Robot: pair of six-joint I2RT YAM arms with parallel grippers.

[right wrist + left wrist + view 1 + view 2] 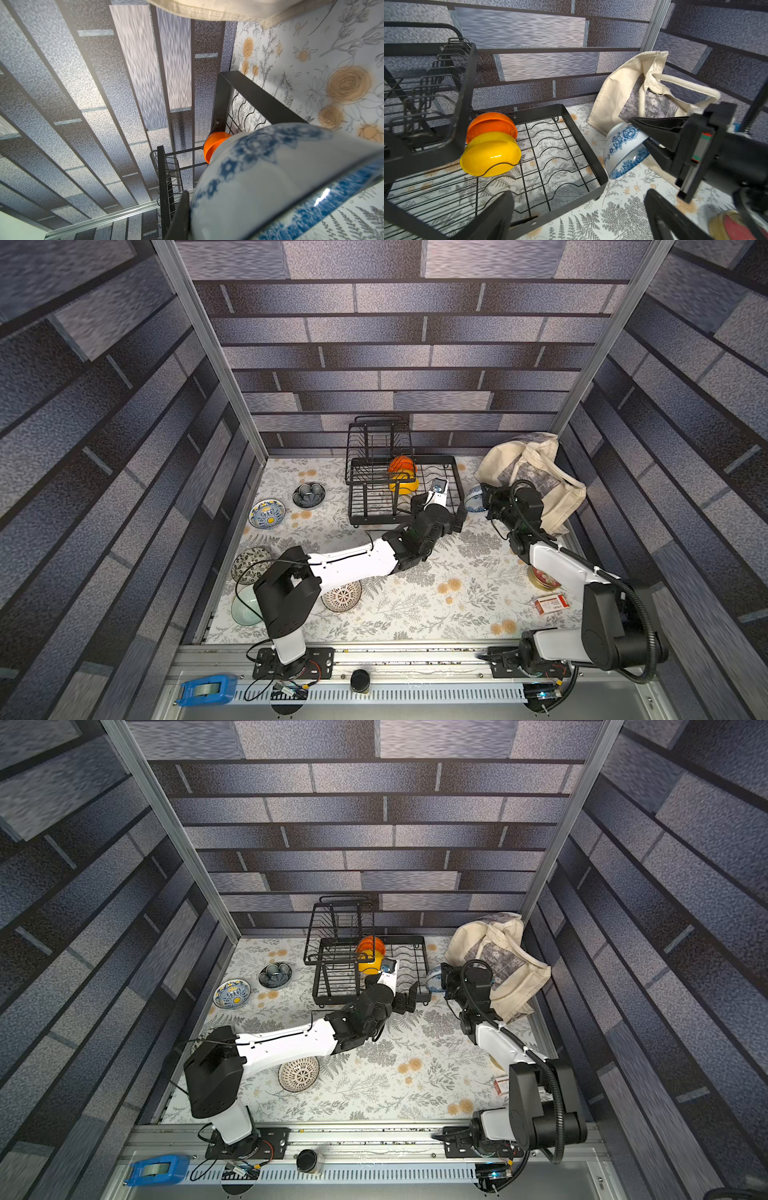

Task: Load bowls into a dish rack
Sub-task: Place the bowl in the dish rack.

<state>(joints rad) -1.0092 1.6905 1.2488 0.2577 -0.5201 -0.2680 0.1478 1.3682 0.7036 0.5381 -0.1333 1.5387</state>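
left gripper (579, 209): jaws spread wide, empty, at near corner of dish rack (593, 160) | right gripper (640, 133): clamped on rim of blue-and-white floral bowl (623, 149), bowl tilted, just outside rack's side wall, near canvas tote bag (618, 91) | orange bowl (492, 122), yellow bowl (490, 155): on edge in lower tier, touching

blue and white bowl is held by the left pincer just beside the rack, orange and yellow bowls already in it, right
Wrong pincer: the right pincer holds the blue and white bowl beside the rack, as the left wrist view shows. The rest stands.
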